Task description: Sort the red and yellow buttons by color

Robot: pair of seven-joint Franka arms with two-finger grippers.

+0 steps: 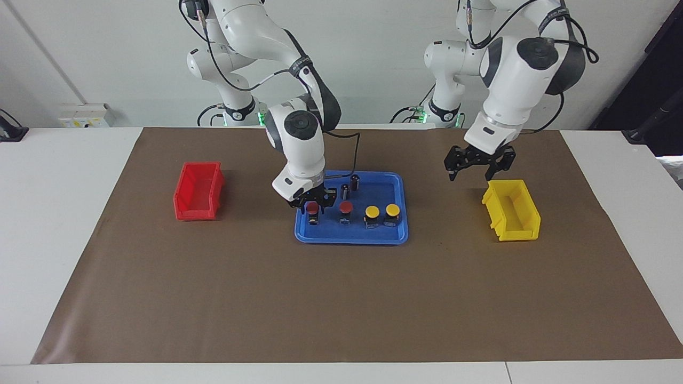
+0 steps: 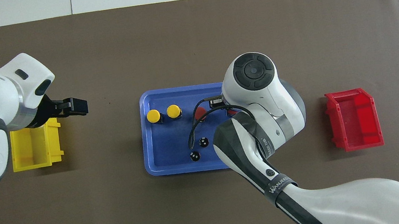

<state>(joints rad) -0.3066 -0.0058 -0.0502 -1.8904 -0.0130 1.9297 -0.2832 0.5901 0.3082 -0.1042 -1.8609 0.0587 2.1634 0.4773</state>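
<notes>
Nothing sorted yet: red bin (image 1: 198, 191) and yellow bin (image 1: 512, 210) both look empty. All four buttons sit in the tray (image 1: 397, 234): two red (image 1: 346, 207), two yellow (image 1: 372, 212). Right gripper (image 1: 312, 205) is down around the red button (image 1: 312, 206) at the tray's right-arm end, clamped or not I can't tell. Left gripper (image 1: 478, 167), fingers apart, hovers between tray and yellow bin.

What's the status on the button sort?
Right gripper down around the end red button in the blue tray. Left gripper open, over the mat beside the yellow bin. Both bins empty.
</notes>
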